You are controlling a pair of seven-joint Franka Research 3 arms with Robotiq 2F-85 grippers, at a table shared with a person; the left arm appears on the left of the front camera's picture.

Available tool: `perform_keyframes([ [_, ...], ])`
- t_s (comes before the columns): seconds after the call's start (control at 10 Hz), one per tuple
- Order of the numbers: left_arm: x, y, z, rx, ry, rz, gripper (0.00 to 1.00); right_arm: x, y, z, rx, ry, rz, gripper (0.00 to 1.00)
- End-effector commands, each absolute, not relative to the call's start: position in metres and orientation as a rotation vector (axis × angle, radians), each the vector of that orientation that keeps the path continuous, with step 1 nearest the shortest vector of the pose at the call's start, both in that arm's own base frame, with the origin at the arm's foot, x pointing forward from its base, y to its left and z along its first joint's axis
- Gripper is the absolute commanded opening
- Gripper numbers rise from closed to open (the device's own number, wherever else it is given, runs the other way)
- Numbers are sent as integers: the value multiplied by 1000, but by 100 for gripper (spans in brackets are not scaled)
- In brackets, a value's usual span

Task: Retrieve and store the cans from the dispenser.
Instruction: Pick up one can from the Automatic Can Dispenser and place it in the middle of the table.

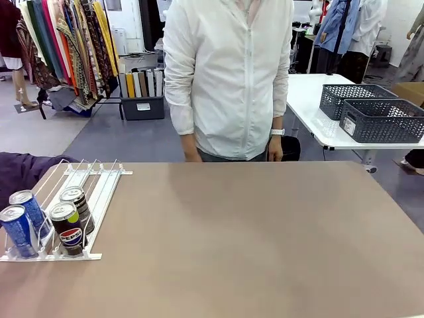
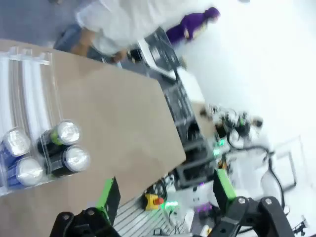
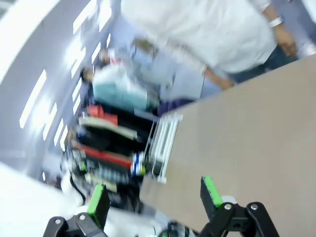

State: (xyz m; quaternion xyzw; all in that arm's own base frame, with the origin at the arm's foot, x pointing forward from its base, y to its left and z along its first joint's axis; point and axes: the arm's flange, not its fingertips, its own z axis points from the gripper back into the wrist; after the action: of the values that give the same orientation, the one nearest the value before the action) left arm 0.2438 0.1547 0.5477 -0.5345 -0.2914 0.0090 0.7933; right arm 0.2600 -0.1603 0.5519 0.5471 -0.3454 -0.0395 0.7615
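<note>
Nearest, at the left front corner of the bench point(image 1: 265, 238): four cans point(image 1: 50, 222) upright against the stop bar of the white dispenser point(image 1: 96, 180). From the left, two blue cans point(image 1: 18, 230), then a black can point(image 1: 68, 228) with a grey-patterned can point(image 1: 78, 204) just behind it. Further right, open bench, a person point(image 1: 228, 79) standing at the far edge, and dark baskets point(image 1: 381, 119) on a separate table.

Left claw point(image 2: 165, 191) spread fully wide, holding nothing, hovering above and apart from the cans. Right claw point(image 3: 154, 196) likewise wide and empty, well off from the dispenser.

Looks like the very start, with no can lifted out. Next, probably: lowering an open claw around a front can, closing, then lifting it clear of the stop bar.

Legible: only the Pepsi logo on the black can. Basket tag too small to read.
</note>
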Motion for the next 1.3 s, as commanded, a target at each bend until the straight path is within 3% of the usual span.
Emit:
perform_keyframes([
  [0.0,250,181,509,-1182,-684,151,100,251,-155,486,1258,-839,-153,100],
  [0.1,243,201,496,-1193,-738,246,100,258,-160,471,1261,-827,-196,100],
  [0.2,237,209,491,-1212,-775,295,100,252,-194,535,1217,-813,-182,100],
  [0.3,231,210,508,-1168,-690,213,100,252,-194,535,1217,-813,-182,100],
  [1.1,229,208,507,-1156,-666,229,100,252,-194,535,1217,-813,-182,100],
  [1.2,231,189,524,-1004,-594,137,100,252,-194,535,1217,-813,-182,100],
])
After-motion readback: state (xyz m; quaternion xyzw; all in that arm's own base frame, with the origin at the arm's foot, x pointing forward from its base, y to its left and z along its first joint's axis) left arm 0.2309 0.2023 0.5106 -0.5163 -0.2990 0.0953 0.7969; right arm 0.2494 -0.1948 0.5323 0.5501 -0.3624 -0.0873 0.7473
